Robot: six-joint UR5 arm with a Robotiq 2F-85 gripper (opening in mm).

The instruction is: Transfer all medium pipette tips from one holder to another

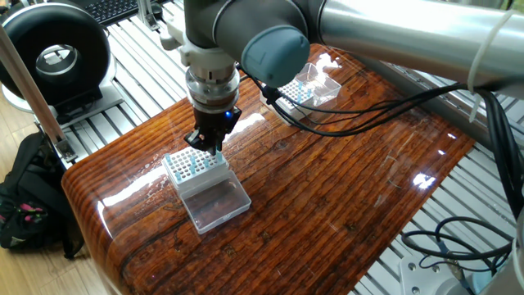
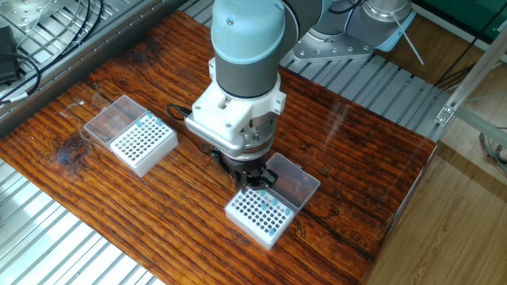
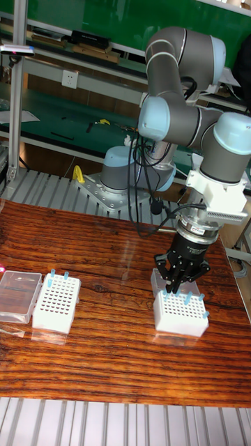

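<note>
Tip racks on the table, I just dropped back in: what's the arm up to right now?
The single arm has its gripper down over the rack beside the open clear lid, right above the grid. A few medium pipette tips stand in that rack. The second rack, further along the table, holds only a couple of blue tips at its far edge. Whether the jaws hold a tip cannot be made out in any view.
</note>
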